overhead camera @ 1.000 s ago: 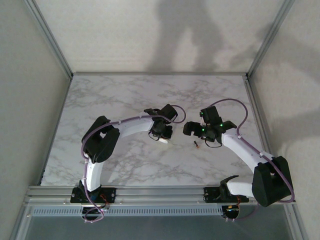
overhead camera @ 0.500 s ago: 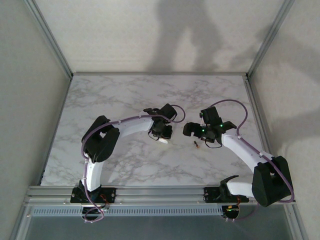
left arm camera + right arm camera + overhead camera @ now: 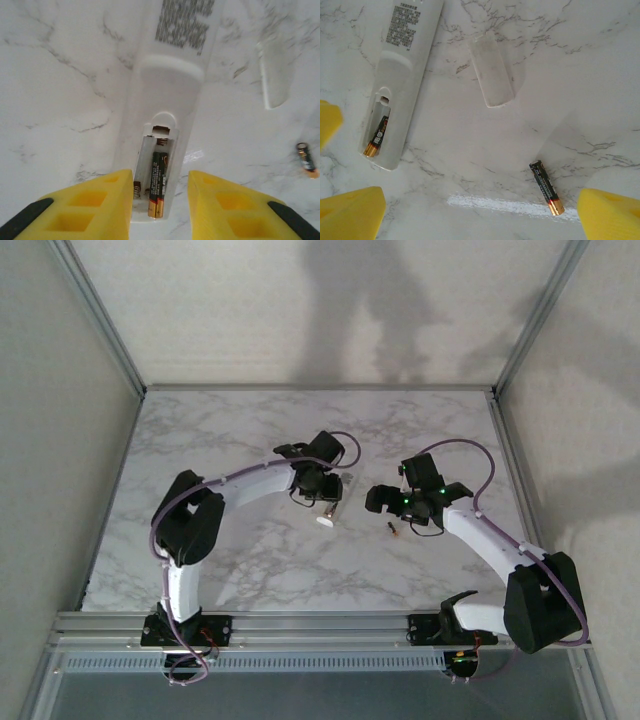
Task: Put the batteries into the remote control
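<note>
The white remote control [image 3: 172, 60] lies back up on the marble with its battery bay open. One of the batteries [image 3: 159, 184] sits in the bay's right slot, and the left slot shows a bare spring. My left gripper [image 3: 160, 212] hovers open over the remote's bay end, its yellow fingers [image 3: 95, 205] on either side and holding nothing. The other battery [image 3: 546, 187] lies loose on the table, right of the remote [image 3: 405, 75]. My right gripper [image 3: 480, 220] stands wide open above it, empty. From above, the remote [image 3: 330, 506] lies just below the left gripper [image 3: 322, 492], and the loose battery [image 3: 392, 530] is near the right gripper [image 3: 385, 502].
The detached white battery cover [image 3: 491, 70] lies on the marble between the remote and the loose battery, also seen at the cover [image 3: 272, 75]. Metal frame rails [image 3: 300, 625] border the table's near edge and corner posts stand at the back.
My left arm has drawn back toward the far side and its jaws have widened, uncovering more of the remote. The right arm and the loose battery have not moved.
</note>
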